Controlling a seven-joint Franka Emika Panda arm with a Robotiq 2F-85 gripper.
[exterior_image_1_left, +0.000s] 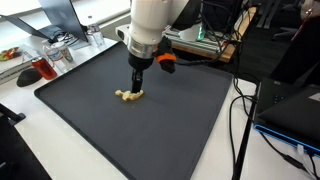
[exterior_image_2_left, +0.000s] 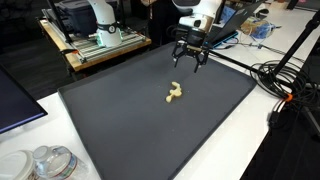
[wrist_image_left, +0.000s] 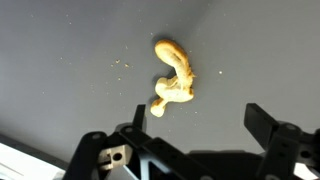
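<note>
Spread-fingered end effector (wrist_image_left: 200, 128) near knobbly, curled tan lump (wrist_image_left: 172, 78)

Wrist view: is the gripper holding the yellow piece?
No, the yellow piece lies free on the dark mat, clear of the open gripper.

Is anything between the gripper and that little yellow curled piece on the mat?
Nothing visible. The gripper, jaws open, hangs above the pale yellow curled lumpy piece; only dark grey mat and a few tiny crumbs lie around it.
</note>
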